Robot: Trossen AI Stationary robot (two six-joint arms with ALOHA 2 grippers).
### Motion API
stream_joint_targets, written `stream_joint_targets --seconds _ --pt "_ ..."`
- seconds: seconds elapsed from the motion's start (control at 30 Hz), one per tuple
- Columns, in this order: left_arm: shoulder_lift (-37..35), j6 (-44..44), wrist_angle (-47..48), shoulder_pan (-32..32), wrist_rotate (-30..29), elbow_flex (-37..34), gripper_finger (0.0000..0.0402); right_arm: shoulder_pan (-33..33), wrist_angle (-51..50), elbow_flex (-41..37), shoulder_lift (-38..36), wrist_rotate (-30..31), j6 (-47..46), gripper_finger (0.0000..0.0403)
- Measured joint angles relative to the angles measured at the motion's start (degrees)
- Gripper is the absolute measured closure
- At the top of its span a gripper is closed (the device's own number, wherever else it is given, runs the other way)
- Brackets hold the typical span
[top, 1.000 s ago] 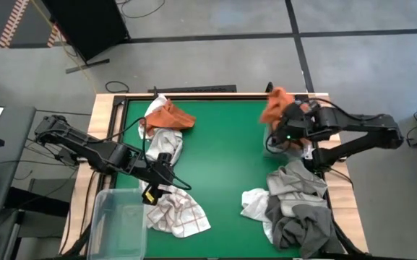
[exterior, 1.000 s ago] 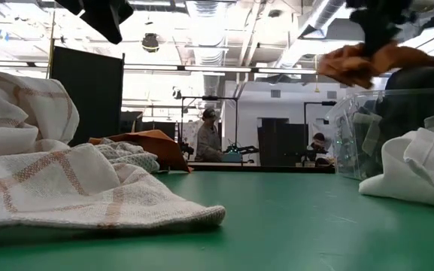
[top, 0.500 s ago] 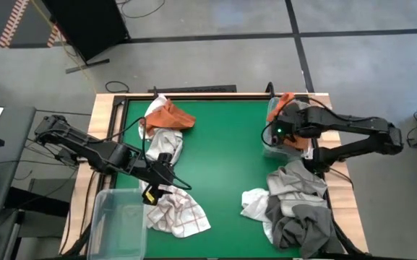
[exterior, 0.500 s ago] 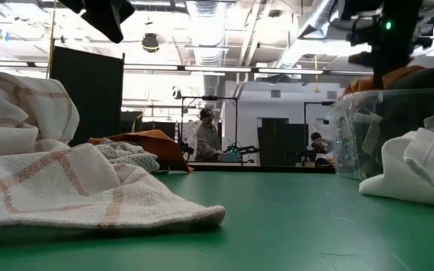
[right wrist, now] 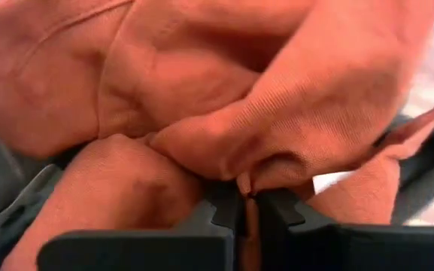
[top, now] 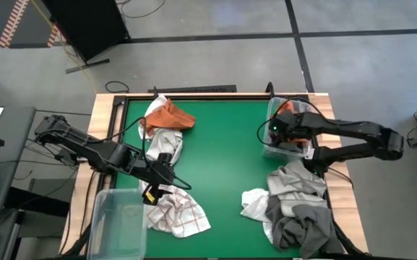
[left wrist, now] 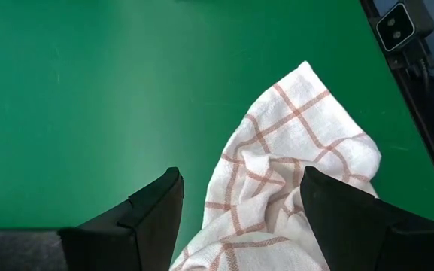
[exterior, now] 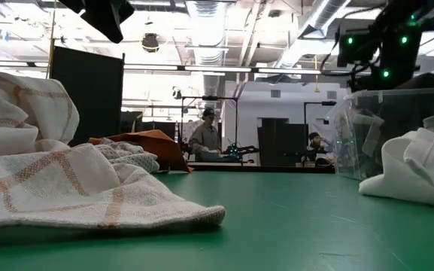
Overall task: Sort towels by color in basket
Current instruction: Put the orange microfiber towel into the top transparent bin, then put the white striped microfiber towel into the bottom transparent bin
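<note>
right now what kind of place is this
Probably a robotics lab or workshop: a green table with two robot arms sorting towels into clear bins, exposed ceiling ducts, and people at workstations behind.

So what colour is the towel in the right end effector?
Rust-orange towel, clearest in the right wrist view.

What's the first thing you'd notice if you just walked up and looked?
The right gripper pinches a rust-orange towel down inside the clear basket at the table's far right corner. Near the left gripper, whose fingers are open, lies a white checked towel. A grey and white towel pile sits at near right.
</note>
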State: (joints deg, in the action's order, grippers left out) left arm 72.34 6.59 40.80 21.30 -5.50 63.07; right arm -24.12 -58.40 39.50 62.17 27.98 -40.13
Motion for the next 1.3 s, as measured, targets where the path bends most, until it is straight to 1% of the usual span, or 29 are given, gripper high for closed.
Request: stream_joint_targets --seconds 0.2,0.33,0.43,0.57,0.83,0.97,1.1,1.23,1.3 --pt "0.00 0.85 0.01 -0.02 0.02 0.00 0.0145 -2.79 3.31 -4.30 -0.09 -2.20 1.70 0.0357" --pt "0.00 1.28 0.07 -0.02 0.07 0.00 0.0145 -3.26 3.95 -4.47 -0.09 -2.71 2.35 0.0356" --pt "0.00 1.41 0.11 -0.02 0.07 0.00 0.0145 -3.26 3.89 -4.16 -0.08 -3.17 2.31 0.0345" --pt "-0.01 1.24 0.50 -0.01 0.09 0.00 0.0145 -3.24 3.35 -2.46 -0.09 -4.61 2.32 0.0312" --pt "0.00 1.10 4.88 0.00 2.54 0.00 0.0145 -0.38 2.35 2.89 -0.09 -5.43 3.84 0.0217" --pt "0.00 1.18 6.13 0.00 4.24 0.00 0.0145 1.07 1.48 5.97 -0.09 -4.95 4.48 0.0177" --pt "0.00 0.18 6.92 0.00 5.25 0.00 0.0138 2.55 1.20 8.94 -0.09 -4.67 5.80 0.0155" --pt "1.88 -1.43 7.02 0.09 5.41 0.02 0.0121 4.26 1.21 11.90 -0.09 -4.52 7.30 0.0152" --pt "3.72 -1.52 7.08 0.11 6.78 0.02 0.0111 5.25 1.19 13.47 -0.09 -4.47 7.80 0.0152"
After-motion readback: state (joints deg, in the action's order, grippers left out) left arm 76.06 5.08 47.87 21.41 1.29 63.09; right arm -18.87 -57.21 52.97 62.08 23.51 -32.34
